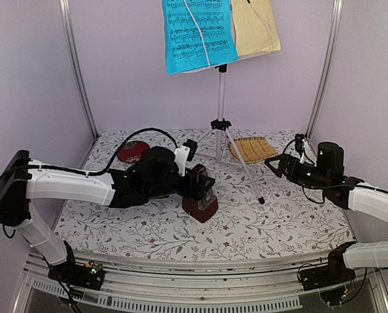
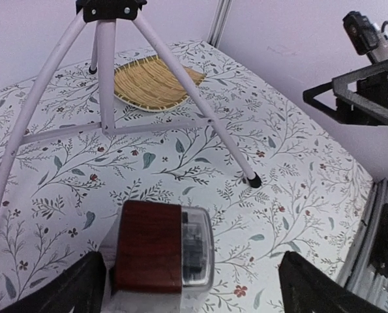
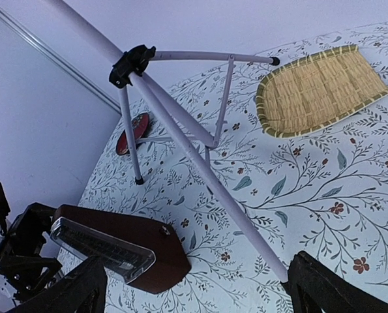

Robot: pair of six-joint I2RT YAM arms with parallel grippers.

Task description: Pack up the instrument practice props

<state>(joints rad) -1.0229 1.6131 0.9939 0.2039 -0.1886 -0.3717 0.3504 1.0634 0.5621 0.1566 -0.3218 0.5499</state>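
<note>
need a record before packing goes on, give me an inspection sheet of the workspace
surface: floral tablecloth, flat, no spills seen
job's things: music stand upright at the back, blue sheet and pale-yellow sheet on its desk; metronome on the cloth in front of it
clutter: woven tray and red dish, both at the back
grippers: left gripper open around the metronome; right gripper open, empty
cables: black cable looped near the red dish
surroundings: lilac walls, metal frame posts
</note>
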